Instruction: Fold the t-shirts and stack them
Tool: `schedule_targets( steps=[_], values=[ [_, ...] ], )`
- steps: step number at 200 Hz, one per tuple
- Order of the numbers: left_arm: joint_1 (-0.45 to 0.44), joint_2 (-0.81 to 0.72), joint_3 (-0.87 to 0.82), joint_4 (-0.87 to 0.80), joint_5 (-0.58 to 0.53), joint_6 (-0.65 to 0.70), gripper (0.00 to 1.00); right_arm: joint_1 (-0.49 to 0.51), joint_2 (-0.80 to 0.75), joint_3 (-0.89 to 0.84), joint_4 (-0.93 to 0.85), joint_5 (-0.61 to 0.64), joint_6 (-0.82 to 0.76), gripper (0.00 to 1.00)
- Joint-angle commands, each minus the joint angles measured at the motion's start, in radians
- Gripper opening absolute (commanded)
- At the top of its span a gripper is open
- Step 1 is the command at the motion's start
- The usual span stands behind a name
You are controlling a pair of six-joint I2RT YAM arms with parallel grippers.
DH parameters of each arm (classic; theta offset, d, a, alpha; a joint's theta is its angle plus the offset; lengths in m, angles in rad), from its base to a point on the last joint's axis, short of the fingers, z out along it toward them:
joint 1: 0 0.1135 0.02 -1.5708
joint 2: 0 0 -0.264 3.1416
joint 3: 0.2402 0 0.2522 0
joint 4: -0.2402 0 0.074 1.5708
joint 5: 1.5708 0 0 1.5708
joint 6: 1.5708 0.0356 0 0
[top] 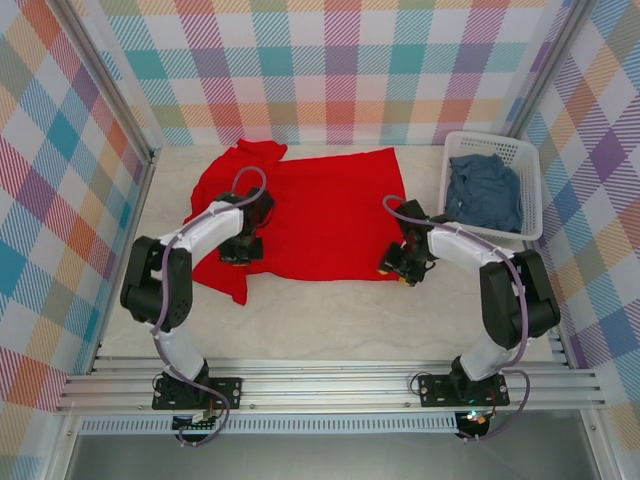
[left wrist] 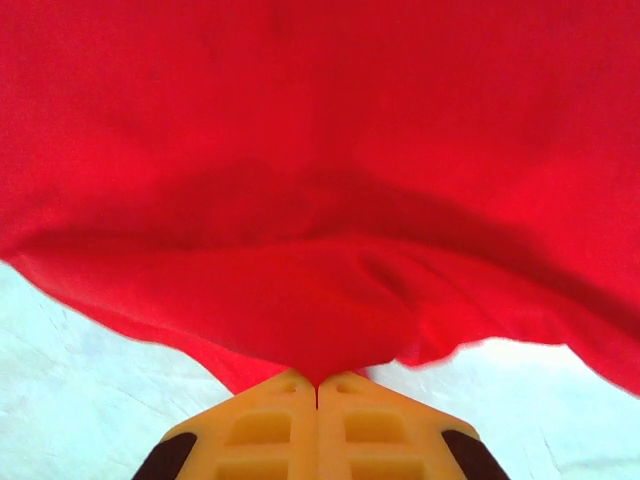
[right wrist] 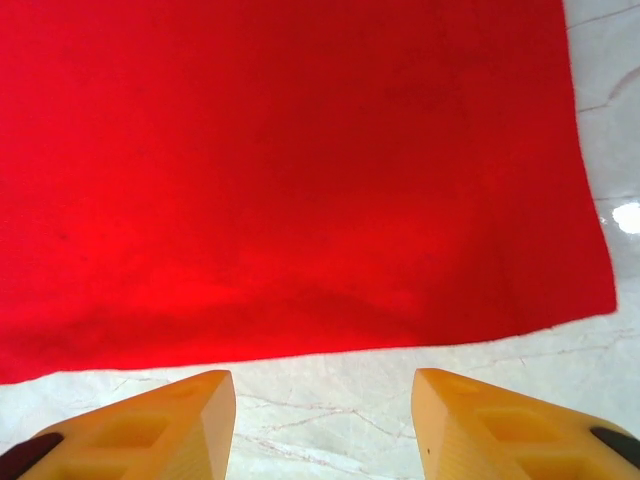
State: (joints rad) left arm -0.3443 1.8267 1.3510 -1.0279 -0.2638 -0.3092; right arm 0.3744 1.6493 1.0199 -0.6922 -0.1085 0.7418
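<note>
The pale, marble-patterned table (top: 330, 320) sat inside pastel plaid walls (top: 340, 70), and on it I counted two shirts, one basket and my two arms. The red t-shirt (top: 320, 210) lay spread across the middle of the table, mostly flat, with one rumpled sleeve bunched at its far left corner and another part trailing toward the near left. The blue-grey t-shirt (top: 485, 190) was crumpled inside the single white lattice basket (top: 455, 140), which stood at the far right of the table, just beside the red cloth's right edge. My left gripper (top: 240, 250) was down on the left part of the red shirt. In the left wrist view its two yellow fingers (left wrist: 260, 420) were pressed together, tip against tip, with a fold of the red t-shirt (left wrist: 320, 150) pinched between them and the cloth rising in a tent over the table (left wrist: 60, 400). My right gripper (top: 398, 268) sat at the near right corner of the same shirt. In the right wrist view, the right gripper (right wrist: 320, 378) had its two fingers well apart over bare table (right wrist: 600, 100), just short of the hem of the red t-shirt (right wrist: 300, 170), gripping nothing.
</note>
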Motion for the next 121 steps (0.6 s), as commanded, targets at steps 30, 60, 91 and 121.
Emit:
schedule_targets(
  steps=[30, 60, 91, 121],
  values=[
    [0.084, 0.178, 0.227, -0.082, -0.072, 0.183, 0.0, -0.017, 0.161, 0.096, 0.003, 0.058, -0.027, 0.47],
    [0.109, 0.308, 0.324, -0.073, -0.167, 0.217, 0.26, -0.031, 0.258, 0.187, -0.023, 0.078, -0.061, 0.46],
    [0.087, 0.197, 0.295, -0.033, -0.229, 0.067, 0.5, -0.03, 0.268, 0.24, -0.047, 0.063, -0.083, 0.46],
    [0.031, -0.051, 0.106, -0.001, 0.004, -0.116, 0.53, -0.03, 0.234, 0.247, -0.071, 0.071, -0.105, 0.47]
  ],
)
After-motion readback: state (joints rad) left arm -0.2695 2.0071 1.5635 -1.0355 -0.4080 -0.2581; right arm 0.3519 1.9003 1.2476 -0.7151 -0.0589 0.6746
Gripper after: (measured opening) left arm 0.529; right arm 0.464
